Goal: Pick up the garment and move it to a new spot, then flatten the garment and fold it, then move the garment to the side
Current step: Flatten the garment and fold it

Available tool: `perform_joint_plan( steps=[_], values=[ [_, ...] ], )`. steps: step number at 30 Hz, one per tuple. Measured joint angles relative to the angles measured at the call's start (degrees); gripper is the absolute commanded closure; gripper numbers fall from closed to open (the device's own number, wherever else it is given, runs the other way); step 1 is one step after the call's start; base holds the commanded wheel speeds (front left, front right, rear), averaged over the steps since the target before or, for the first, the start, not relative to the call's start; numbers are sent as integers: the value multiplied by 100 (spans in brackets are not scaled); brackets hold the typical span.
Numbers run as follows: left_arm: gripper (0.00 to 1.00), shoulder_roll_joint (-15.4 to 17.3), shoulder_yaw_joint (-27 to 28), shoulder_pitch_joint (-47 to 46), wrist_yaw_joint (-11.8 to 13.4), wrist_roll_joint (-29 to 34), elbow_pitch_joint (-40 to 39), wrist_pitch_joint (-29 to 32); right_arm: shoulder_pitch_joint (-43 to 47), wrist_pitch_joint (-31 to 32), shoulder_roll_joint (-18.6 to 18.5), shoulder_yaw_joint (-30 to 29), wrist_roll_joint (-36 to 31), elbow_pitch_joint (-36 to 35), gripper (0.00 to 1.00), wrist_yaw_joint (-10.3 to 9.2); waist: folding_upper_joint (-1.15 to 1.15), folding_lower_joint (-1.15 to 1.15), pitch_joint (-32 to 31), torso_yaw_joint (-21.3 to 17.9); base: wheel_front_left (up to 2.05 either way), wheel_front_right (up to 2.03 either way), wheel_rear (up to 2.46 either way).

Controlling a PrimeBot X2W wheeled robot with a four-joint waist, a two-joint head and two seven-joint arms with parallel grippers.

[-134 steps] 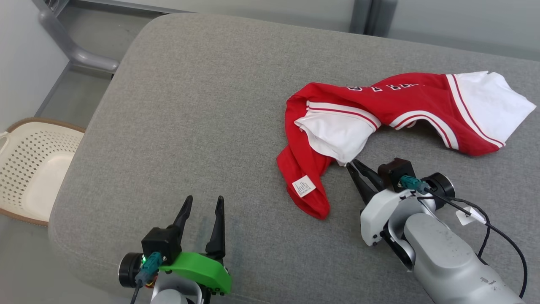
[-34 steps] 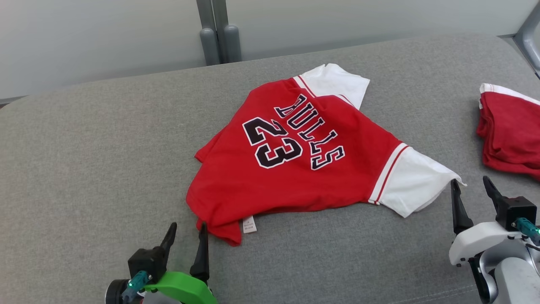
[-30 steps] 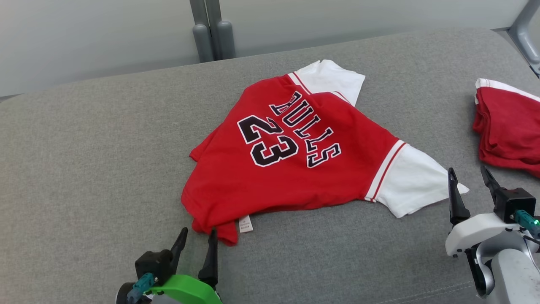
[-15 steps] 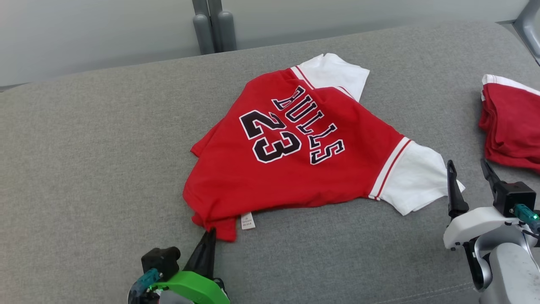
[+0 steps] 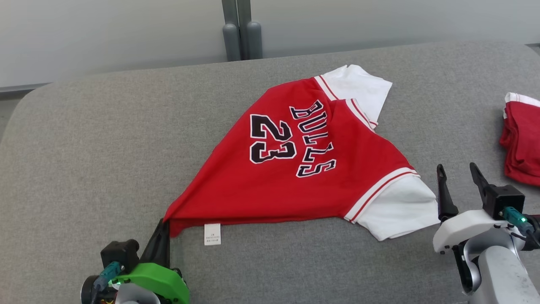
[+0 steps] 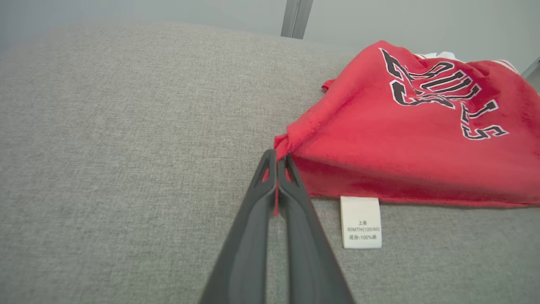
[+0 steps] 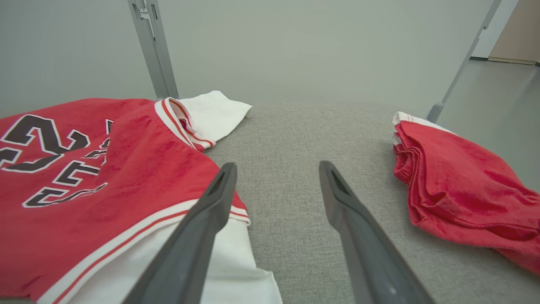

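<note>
The garment (image 5: 295, 169) is a red jersey with white sleeves and black "BULLS 23" lettering, spread on the grey cushioned surface (image 5: 105, 139). Its near left hem corner is drawn out to a point, and my left gripper (image 5: 162, 226) is shut on that corner; red cloth (image 6: 358, 139) shows pinched between the fingertips of the left gripper (image 6: 276, 158) in the left wrist view. A white care label (image 5: 212, 234) lies beside the pinched corner. My right gripper (image 5: 455, 171) stands open just right of the near white sleeve (image 5: 396, 211), holding nothing; in the right wrist view the right gripper (image 7: 276, 169) has bare cushion between its fingers.
A second red garment (image 5: 521, 139) lies folded at the far right of the cushion, also to the right of my right gripper's fingers as the folded red garment (image 7: 455, 190). A grey post (image 5: 240, 29) rises behind the cushion's back edge. Bare cushion stretches to the left.
My left gripper closed on the jersey's near left hem corner and pulled it toward the near left, stretching the hem flat. The camera shifted. The right gripper opened and moved beside the sleeve.
</note>
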Motion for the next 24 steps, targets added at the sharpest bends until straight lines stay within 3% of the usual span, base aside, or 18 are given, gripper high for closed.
perform_joint_plan(
  steps=[1,4,9,18,24],
  values=[
    [0,25,-1,-9,-24,90,168,0,1,0,24,51,0,5,0,0,0,0,-38,4,0,0,0],
    [0,54,188,-31,90,290,278,1,16,0,69,198,0,-35,0,0,0,0,-140,-6,0,0,0],
    [0,3,541,135,453,739,-250,0,242,-1,190,495,24,-250,0,0,0,0,-318,-63,0,0,0],
    [0,-131,595,761,431,983,-708,0,763,-1,308,854,143,-385,0,0,0,0,-558,-33,0,0,0],
    [0,-142,275,890,356,740,-657,0,860,0,326,914,172,-292,0,0,0,0,-610,63,0,0,0]
  ],
)
